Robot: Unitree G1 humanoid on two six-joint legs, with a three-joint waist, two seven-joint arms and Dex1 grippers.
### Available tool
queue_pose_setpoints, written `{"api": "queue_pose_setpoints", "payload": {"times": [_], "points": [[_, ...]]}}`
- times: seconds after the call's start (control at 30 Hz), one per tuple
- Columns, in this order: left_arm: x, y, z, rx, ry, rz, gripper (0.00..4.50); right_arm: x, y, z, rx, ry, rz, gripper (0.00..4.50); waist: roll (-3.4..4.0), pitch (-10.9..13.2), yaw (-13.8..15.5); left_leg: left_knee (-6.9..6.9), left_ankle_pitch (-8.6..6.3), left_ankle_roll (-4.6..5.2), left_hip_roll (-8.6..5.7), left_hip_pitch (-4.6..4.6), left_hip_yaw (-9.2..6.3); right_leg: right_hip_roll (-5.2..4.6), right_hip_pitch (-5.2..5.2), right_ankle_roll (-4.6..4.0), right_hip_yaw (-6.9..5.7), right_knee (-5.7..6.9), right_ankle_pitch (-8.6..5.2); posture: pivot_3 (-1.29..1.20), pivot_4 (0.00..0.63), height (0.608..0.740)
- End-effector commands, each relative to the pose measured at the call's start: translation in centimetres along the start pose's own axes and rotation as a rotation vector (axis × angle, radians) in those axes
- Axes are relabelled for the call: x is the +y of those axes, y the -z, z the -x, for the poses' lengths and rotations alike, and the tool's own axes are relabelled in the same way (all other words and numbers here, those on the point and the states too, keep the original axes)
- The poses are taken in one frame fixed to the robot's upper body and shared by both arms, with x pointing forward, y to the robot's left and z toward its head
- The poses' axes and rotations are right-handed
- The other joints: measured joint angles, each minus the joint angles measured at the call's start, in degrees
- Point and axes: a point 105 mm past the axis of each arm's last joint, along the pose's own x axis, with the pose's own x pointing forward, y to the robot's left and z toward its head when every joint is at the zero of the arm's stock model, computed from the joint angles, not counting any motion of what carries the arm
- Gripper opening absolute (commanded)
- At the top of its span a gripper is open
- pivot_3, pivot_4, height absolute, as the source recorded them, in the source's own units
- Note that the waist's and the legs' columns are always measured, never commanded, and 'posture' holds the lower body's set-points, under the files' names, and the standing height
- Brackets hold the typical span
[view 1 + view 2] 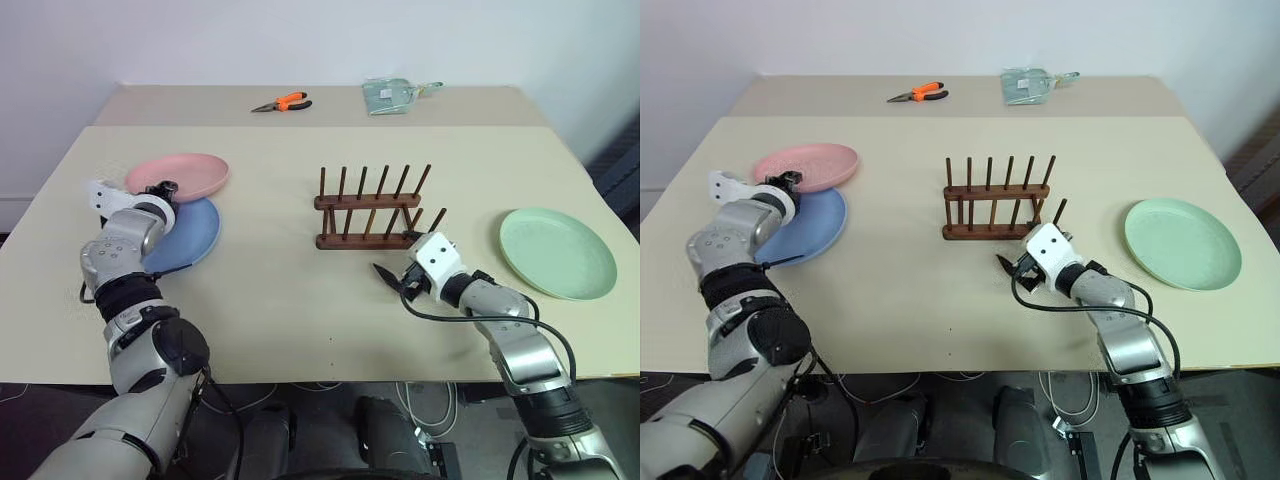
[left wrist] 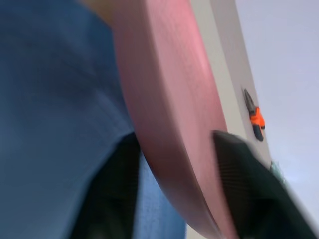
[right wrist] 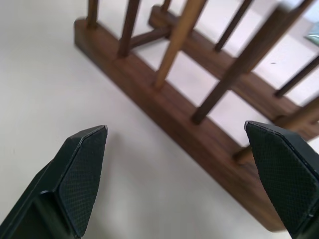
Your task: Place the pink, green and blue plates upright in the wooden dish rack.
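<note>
While the pink plate (image 1: pixel 180 175) lies at the left of the tabletop (image 1: pixel 290 300), overlapping the blue plate (image 1: pixel 188 235), its near rim is straddled by the left tool (image 1: pixel 166 189); one finger (image 2: pixel 112 194) is seen under the rim and one above, closing on it, though a firm grip cannot be confirmed. At the centre, the rack (image 1: pixel 368 212) is set with its long axis running left to right, no plate in it. Just in front of its right end, the right tool (image 1: pixel 392 279) is held wide open and empty. Farthest right, the green plate (image 1: pixel 557 252) lies flat, nearer the right arm.
</note>
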Motion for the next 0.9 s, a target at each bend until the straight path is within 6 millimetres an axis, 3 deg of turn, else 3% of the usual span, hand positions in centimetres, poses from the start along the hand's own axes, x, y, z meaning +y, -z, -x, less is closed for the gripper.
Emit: {"api": "queue_pose_setpoints", "payload": {"times": [0.03, 0.17, 0.37, 0.5, 0.63, 0.73, 0.8, 0.9], "points": [[-5.2, -0.7, 1.0, -0.059, 0.206, -0.14, 0.36, -1.8, -3.5, 1.6, -0.099, 0.055, 0.071, 4.5, -0.02, 0.0, 0.0, 0.0, 0.0, 0.0, 0.0, 0.0, 0.0, 0.0, 0.0, 0.0, 0.0, 0.0, 0.0, 0.0, 0.15, 0.74], [-11.6, 2.5, 4.0, -0.048, 0.505, -0.312, 0.36, -2.3, -8.1, 2.3, -0.216, 0.048, 0.186, 4.5, -0.07, 0.1, 0.0, 0.01, 0.0, -0.01, 0.01, -0.04, 0.01, -0.01, -0.01, 0.0, 0.0, -0.03, 0.0, 0.0, 0.15, 0.74], [-16.6, 9.9, 8.3, 0.097, 0.768, -0.536, 0.36, -1.5, -13.3, -0.1, -0.311, 0.034, 0.506, 4.5, -0.05, 0.1, -0.1, -0.01, 0.0, -0.01, 0.02, 0.03, 0.08, -0.01, 0.01, 0.0, 0.03, -0.02, 0.0, 0.0, 0.15, 0.74], [-18.2, 13.1, 11.0, 0.192, 0.889, -0.538, 0.36, -1.4, -14.0, -2.5, -0.278, 0.051, 0.867, 4.5, -0.06, 0.1, -0.2, -0.02, 0.0, -0.01, 0.02, -0.01, 0.09, -0.01, -0.03, 0.0, 0.05, -0.02, 0.0, 0.0, 0.15, 0.74], [-18.5, 14.4, 12.7, 0.282, 0.955, -0.476, 0.36, -2.2, -13.5, -4.2, -0.247, 0.09, 1.034, 4.5, -0.06, 0.1, -0.1, -0.02, 0.0, -0.01, 0.01, -0.02, 0.11, -0.02, -0.06, -0.01, 0.08, -0.03, 0.0, 0.0, 0.15, 0.74], [-18.1, 15.2, 14.0, 0.362, 1.002, -0.448, 0.31, -3.0, -12.8, -4.8, -0.22, 0.121, 1.104, 3.63, -0.04, 0.1, -0.3, -0.04, 0.0, -0.01, 0.01, 0.01, 0.13, -0.02, -0.06, -0.02, 0.12, -0.03, 0.0, 0.0, 0.15, 0.74], [-17.7, 15.4, 14.2, 0.38, 1.003, -0.455, 0.31, -3.4, -12.7, -4.8, -0.215, 0.141, 1.122, 2.66, -0.05, 0.1, -0.1, -0.04, 0.01, -0.01, 0.03, 0.01, 0.12, 0.0, -0.07, -0.03, 0.12, -0.01, 0.0, 0.0, 0.15, 0.74], [-17.2, 15.2, 13.9, 0.386, 0.972, -0.414, 1.42, -3.7, -13.0, -4.6, -0.219, 0.184, 1.145, 1.09, -0.13, 0.1, 0.2, 0.01, 0.01, -0.01, 0.0, -0.05, 0.12, 0.0, -0.06, -0.03, 0.12, -0.03, 0.01, 0.0, 0.15, 0.74]]}}
